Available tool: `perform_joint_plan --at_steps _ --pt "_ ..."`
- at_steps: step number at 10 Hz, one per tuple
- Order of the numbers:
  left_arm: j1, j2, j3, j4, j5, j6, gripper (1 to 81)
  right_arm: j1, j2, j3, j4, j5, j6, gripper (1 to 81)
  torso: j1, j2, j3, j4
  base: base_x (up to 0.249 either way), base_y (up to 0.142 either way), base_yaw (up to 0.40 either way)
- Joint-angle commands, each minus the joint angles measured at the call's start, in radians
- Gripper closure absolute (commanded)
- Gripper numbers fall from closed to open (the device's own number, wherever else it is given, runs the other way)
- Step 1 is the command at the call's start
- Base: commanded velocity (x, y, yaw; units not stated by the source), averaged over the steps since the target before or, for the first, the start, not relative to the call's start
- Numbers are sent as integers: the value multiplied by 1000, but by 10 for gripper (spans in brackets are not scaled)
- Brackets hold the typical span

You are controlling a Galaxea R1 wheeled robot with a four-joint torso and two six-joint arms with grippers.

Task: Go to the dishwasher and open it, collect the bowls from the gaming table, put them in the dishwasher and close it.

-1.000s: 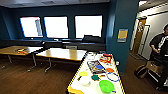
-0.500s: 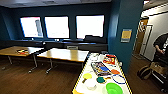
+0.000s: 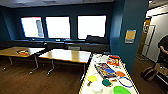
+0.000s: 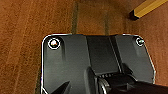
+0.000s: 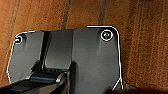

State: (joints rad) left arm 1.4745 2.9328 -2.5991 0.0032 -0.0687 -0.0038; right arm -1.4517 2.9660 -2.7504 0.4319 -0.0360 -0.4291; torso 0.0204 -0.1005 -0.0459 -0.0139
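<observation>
The bowls, among them the bright green one (image 3: 121,90), the white (image 3: 96,86), yellow (image 3: 92,78), teal (image 3: 107,82) and orange (image 3: 120,74), lie grouped on the near end of the gaming table (image 3: 85,82), probably for easy collecting, while the grippers' state I cannot tell.

- The brown floor (image 4: 30,22) has thin dark lines running along it.
- The end of a yellow bar (image 4: 147,7) with a dark tip pokes in at one corner.
</observation>
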Motion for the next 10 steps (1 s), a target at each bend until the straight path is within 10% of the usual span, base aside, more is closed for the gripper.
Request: perform_joint_plan --at_steps 1,10 --pt "-61 -4 5 -2 46 -2 10 69 -12 -4 1 -59 -3 10 0 0 0 0 0 0 0" --pt "-61 -174 283 -3 43 -2 10 67 -184 288 11 -58 -2 10 0 0 0 0 0 0 0"
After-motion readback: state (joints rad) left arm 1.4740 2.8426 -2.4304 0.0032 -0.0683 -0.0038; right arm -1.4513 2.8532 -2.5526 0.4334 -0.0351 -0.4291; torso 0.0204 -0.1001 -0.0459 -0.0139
